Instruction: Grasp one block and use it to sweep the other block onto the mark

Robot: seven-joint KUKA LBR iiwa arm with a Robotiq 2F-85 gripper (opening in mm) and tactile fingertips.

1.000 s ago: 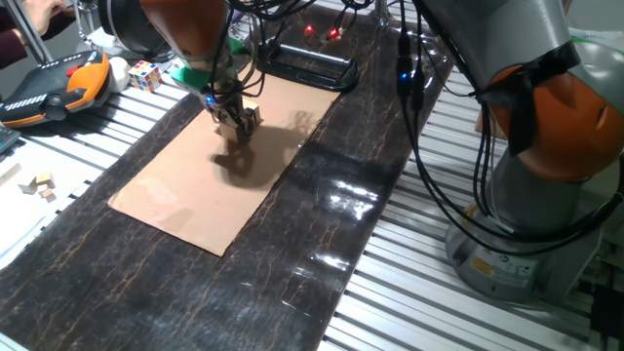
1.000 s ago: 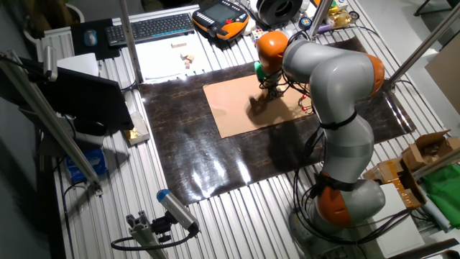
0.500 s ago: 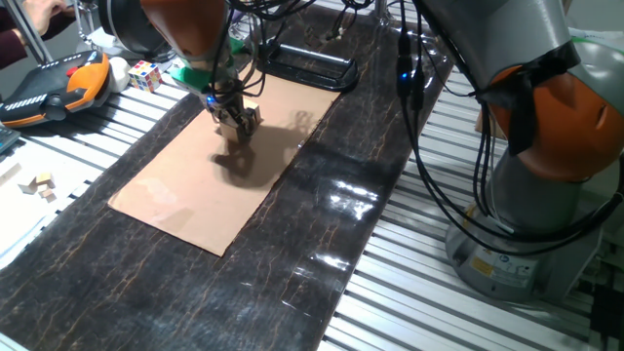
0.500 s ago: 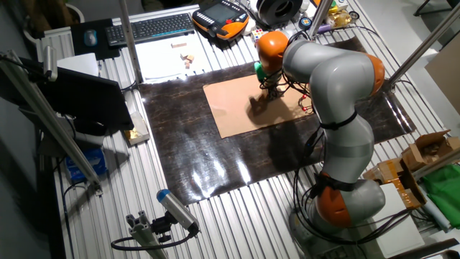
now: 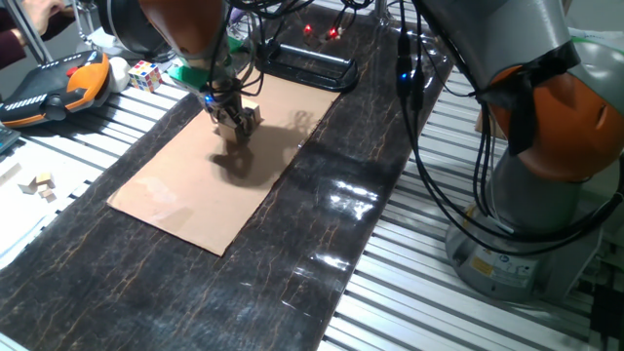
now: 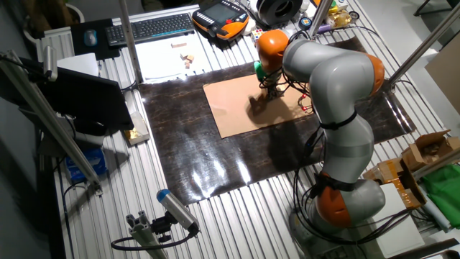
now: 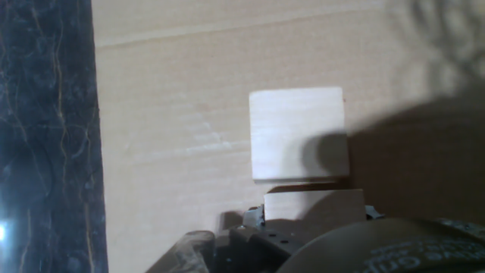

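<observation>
A pale wooden block lies on tan cardboard, close to a second block clamped in the gripper.

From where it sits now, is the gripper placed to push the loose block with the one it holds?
Probably yes. In the hand view the held block sits close to the loose block on the cardboard, a narrow gap between them. The gripper is low over the sheet. The mark isn't discernible.

Two pale wooden blocks close together, flat on cardboard
</observation>
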